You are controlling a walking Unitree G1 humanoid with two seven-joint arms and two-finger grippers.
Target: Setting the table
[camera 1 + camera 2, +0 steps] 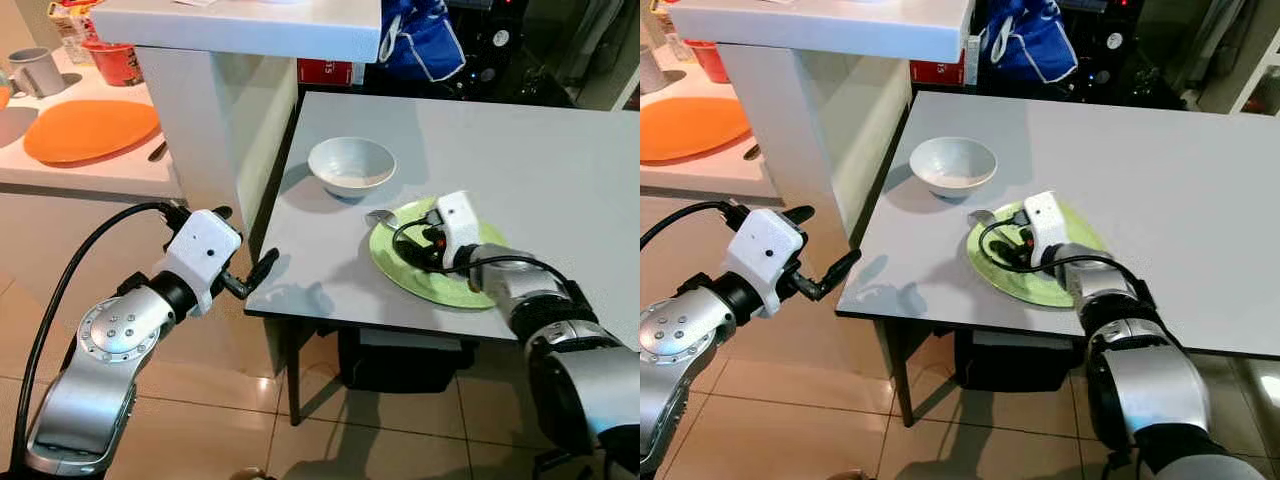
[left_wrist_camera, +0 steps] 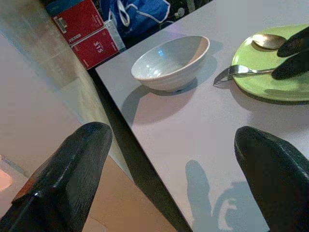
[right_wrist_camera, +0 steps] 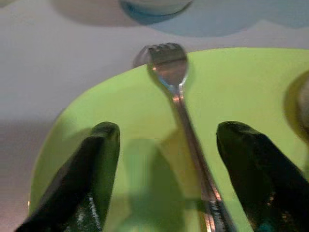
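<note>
My right fingers (image 3: 164, 169) hang released astride the fork (image 3: 186, 116) on the green plate (image 3: 135, 111), left fingers (image 2: 174, 169) spread idle; next I clench on its handle, I judge.

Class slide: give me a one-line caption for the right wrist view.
Open right gripper poised over a fork lying on the green plate.

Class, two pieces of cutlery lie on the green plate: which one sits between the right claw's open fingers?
The fork, tines poking past the green plate rim; the spoon lies aside of the right claw.
</note>
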